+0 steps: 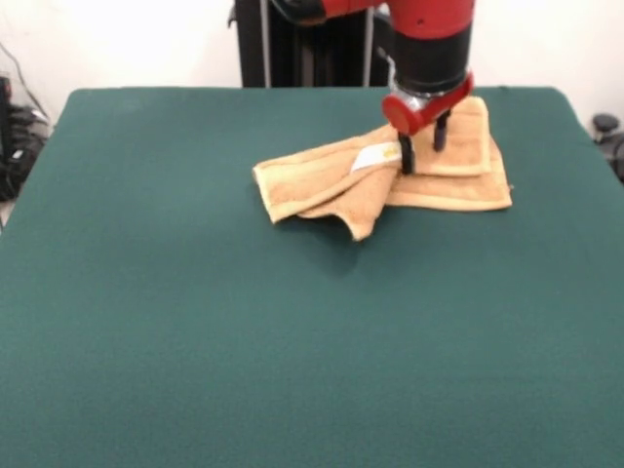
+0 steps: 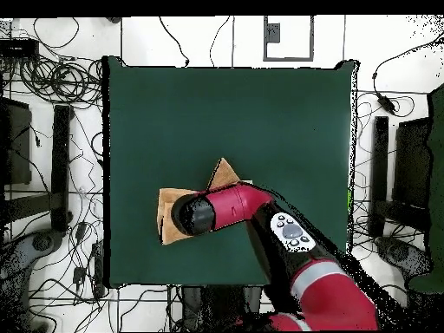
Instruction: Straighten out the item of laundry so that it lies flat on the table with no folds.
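Note:
The orange-tan towel point(image 1: 322, 185) lies crumpled on the dark green table point(image 1: 195, 292), near the far edge and a little right of centre in the front view. Its right part is folded double, and a corner flap points toward the camera. A small white label point(image 1: 375, 156) shows near its middle. My gripper point(image 1: 423, 146) points straight down over the towel just right of the label. Its two black fingers point(image 1: 407, 156) are apart, with their tips at or just above the cloth, and nothing is lifted. In the overhead view the arm's wrist point(image 2: 192, 214) covers the gripper and most of the towel point(image 2: 224, 176).
The robot's black pedestal point(image 1: 292, 44) stands at the table's far edge. In the overhead view, cables point(image 2: 52, 78) and dark equipment stands point(image 2: 61, 165) lie on the floor round the table point(image 2: 173, 113). The towel is close to the table's robot-side edge.

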{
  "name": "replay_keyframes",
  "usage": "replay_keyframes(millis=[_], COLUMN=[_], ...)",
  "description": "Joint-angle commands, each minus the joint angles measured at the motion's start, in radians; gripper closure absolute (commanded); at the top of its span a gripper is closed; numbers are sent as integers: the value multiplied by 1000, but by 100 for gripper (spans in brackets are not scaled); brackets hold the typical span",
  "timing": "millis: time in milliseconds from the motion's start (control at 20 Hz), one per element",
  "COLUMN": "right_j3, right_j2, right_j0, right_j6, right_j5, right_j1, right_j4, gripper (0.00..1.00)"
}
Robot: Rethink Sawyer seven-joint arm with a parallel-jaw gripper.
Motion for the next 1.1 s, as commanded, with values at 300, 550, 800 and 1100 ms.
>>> replay_keyframes(millis=[300,550,800,1100], right_j3=[257,329,379,313], right_j2=[-152,-154,-156,-220], right_j0=[99,79,70,124], right_j6=[345,303,268,261], right_j5=[25,35,42,16], right_j1=[-279,-355,-412,-409], right_j4=[188,254,303,253], gripper=[0,0,0,0])
